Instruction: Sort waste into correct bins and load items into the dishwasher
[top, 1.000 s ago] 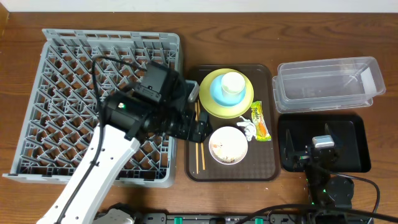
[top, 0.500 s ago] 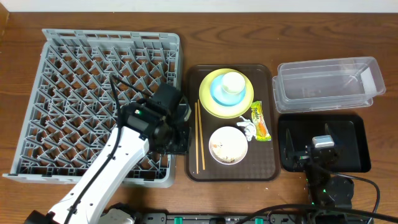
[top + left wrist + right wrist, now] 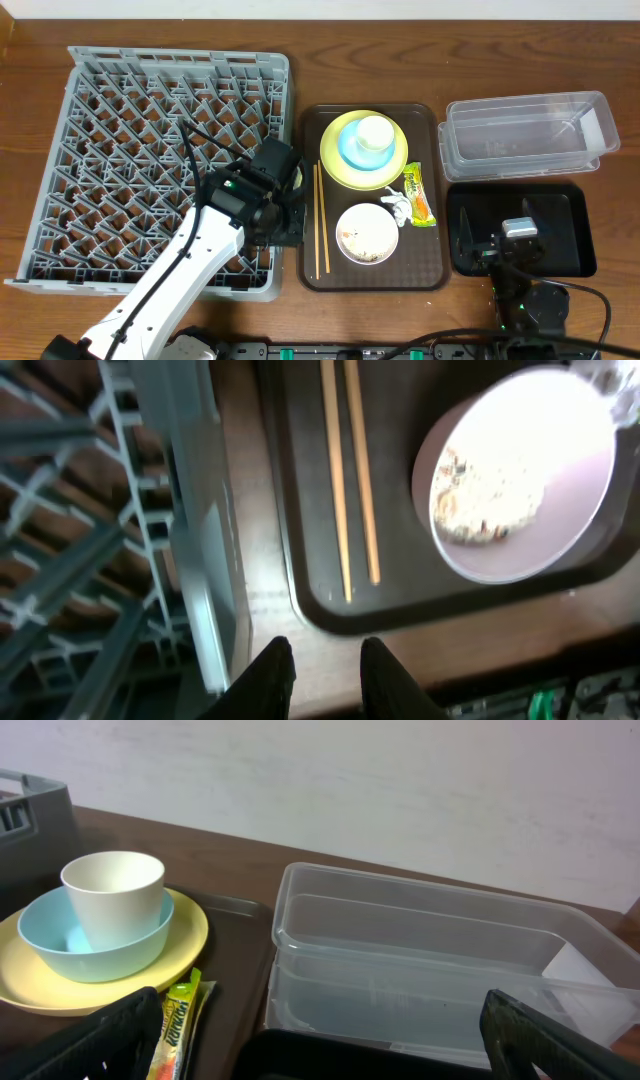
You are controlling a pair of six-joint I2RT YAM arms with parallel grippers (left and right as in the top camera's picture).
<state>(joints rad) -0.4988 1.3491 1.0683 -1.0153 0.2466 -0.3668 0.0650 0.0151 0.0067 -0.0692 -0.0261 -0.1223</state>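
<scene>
My left gripper (image 3: pixel 289 236) hangs over the strip of table between the grey dishwasher rack (image 3: pixel 100 150) and the brown serving tray (image 3: pixel 425 272). In the left wrist view its fingers (image 3: pixel 325 655) stand a little apart over bare wood with nothing between them. The chopsticks (image 3: pixel 340 480) lie on the tray beside the white bowl (image 3: pixel 560 520) of food scraps (image 3: pixel 490 500). The cup (image 3: pixel 374 133) sits in the blue bowl (image 3: pixel 350 152) on the yellow-green plate (image 3: pixel 335 168). The wrapper (image 3: pixel 417 192) and tissue (image 3: pixel 393 205) lie at the tray's right. My right gripper (image 3: pixel 520 240) is wide open and empty (image 3: pixel 335 1040) above the black tray (image 3: pixel 572 200).
The clear tub (image 3: pixel 525 135) stands behind the black tray at the right; in the right wrist view the tub (image 3: pixel 420 960) is straight ahead. The rack's right wall (image 3: pixel 190 510) runs close beside my left fingers. Cables lie along the table's front edge.
My left arm has drawn back from over the tray's left edge to the gap beside the rack, and its jaws have narrowed. The chopsticks stay on the tray. The right arm has not moved.
</scene>
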